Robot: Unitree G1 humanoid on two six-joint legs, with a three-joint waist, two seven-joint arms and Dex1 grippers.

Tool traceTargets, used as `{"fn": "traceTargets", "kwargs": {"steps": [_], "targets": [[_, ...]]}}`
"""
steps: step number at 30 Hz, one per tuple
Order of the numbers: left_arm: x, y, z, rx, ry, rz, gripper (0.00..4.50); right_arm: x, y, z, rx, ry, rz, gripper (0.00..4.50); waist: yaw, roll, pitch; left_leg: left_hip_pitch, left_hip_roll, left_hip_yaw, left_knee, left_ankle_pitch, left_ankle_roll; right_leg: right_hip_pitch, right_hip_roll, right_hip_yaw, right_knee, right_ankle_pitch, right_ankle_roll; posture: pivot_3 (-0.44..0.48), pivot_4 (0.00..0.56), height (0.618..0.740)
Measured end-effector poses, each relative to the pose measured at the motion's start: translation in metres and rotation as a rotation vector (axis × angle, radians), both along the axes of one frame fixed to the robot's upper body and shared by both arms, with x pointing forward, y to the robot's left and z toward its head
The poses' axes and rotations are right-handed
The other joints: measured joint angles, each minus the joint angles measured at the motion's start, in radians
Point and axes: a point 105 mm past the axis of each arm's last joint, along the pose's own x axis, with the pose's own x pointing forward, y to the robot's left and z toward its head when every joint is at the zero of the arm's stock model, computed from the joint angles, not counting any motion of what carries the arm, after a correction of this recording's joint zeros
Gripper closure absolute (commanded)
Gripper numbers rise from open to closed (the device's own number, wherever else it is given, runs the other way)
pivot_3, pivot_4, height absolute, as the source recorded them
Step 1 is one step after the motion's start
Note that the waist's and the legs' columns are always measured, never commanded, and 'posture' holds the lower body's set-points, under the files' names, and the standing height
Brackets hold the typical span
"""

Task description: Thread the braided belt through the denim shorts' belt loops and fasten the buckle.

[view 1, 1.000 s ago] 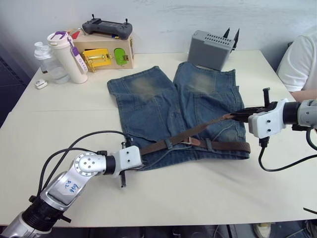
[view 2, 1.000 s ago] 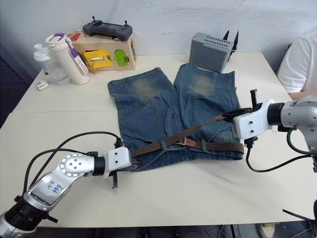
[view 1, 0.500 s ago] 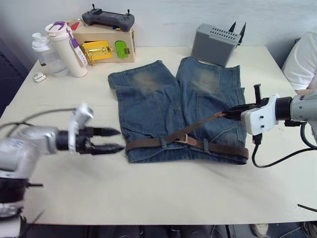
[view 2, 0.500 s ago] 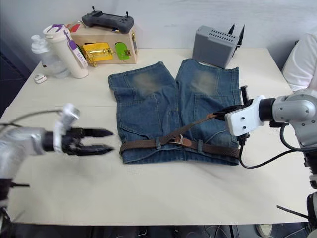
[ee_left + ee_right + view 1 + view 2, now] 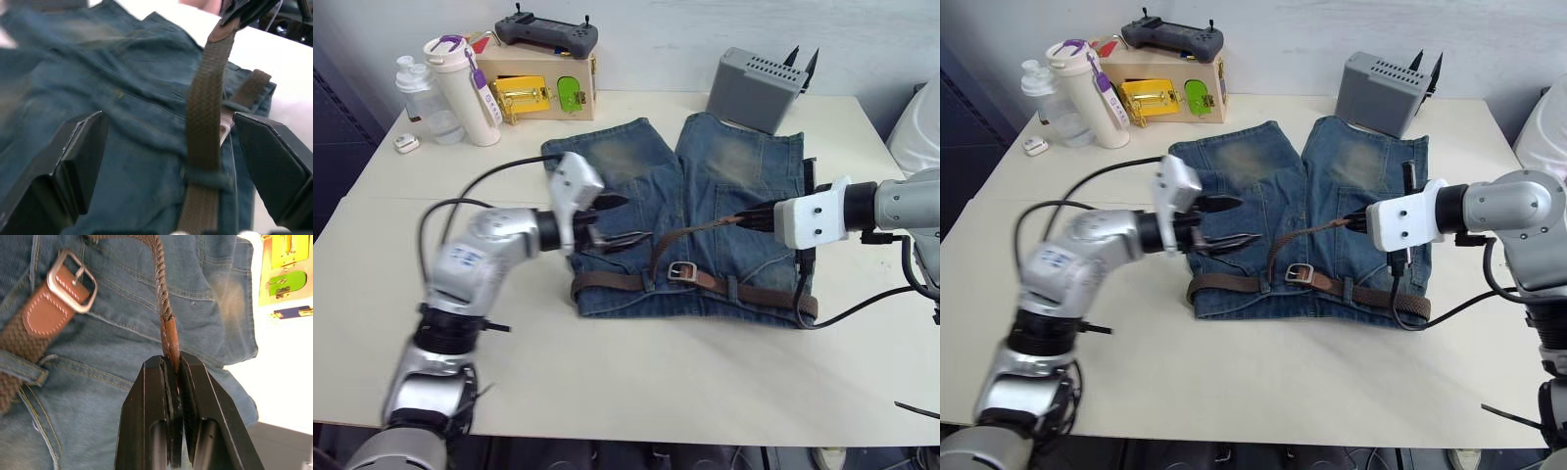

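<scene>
Head views: denim shorts (image 5: 705,211) lie flat on the table (image 5: 636,382), waistband toward the robot, with the braided belt (image 5: 759,294) running along the waistband under several belt loops (image 5: 732,290). The buckle (image 5: 681,271) rests near the middle of the waistband. From a loop just left of it the free end of the belt rises off the cloth and spans to the right gripper (image 5: 751,217), whose fingers are pinched together on the tan tip. The left gripper (image 5: 1234,223) hovers over the left leg of the shorts, fingers apart and holding nothing.

Left wrist view: the two black fingers (image 5: 78,156) stand wide apart on either side of the raised belt strand, which passes under a denim loop low in the picture and climbs to the other gripper.

Right wrist view: the fingers (image 5: 151,396) are clamped on the smooth leather tip, gripping only its end; the buckle lies on the denim beside the strand, its prong across the frame.

Risks, as judged from these pictures: the hold on the tip is shallow, so a pull could slip it free. Tension on the lifted strand could also drag or bunch the shorts, since nothing pins them. The buckle lies flat and unheld, so feeding the tip through may push it aside rather than enter the frame.
</scene>
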Motion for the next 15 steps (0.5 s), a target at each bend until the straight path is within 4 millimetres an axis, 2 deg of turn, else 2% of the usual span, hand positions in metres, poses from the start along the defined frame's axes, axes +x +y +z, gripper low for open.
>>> {"fn": "traceTargets", "kwargs": {"steps": [1,4,9,12,15], "targets": [[-0.001,-0.016,-0.004,0.042,-0.066,-0.009,0.05,-0.001,0.002,0.001,0.009,0.009,-0.002,4.5,0.0,0.0,0.0,0.0,0.0,0.001,0.0,0.0,0.0,0.0,0.0,0.0,0.0,0.0,0.0,0.0,0.15,0.735],[-0.004,-0.042,-0.009,0.061,-0.146,-0.028,0.05,-0.002,0.004,0.002,0.023,0.026,-0.015,4.5,0.001,0.0,0.0,0.0,0.0,0.001,0.0,0.0,0.0,0.0,0.001,0.0,0.0,0.0,0.0,0.0,0.15,0.735],[-0.001,-0.052,-0.009,0.08,-0.218,-0.008,0.05,-0.002,0.003,0.002,0.034,0.035,-0.034,4.5,0.001,0.0,0.0,0.001,0.0,0.001,0.0,0.001,0.0,0.0,0.001,0.0,0.002,0.0,0.0,0.0,0.15,0.735],[0.004,-0.052,-0.013,0.107,-0.238,0.009,0.89,-0.003,0.003,0.004,0.039,0.029,-0.037,4.5,0.002,0.0,0.0,0.001,0.0,0.001,0.001,0.001,0.0,0.0,0.0,0.0,0.002,0.0,0.0,0.0,0.15,0.735],[0.007,-0.057,-0.016,0.119,-0.255,0.008,2.19,-0.003,0.003,0.006,0.044,0.026,-0.043,4.5,0.004,0.0,0.0,0.001,0.0,0.001,0.001,0.001,0.0,0.0,0.0,0.0,0.002,0.0,0.0,0.0,0.15,0.735]]}}
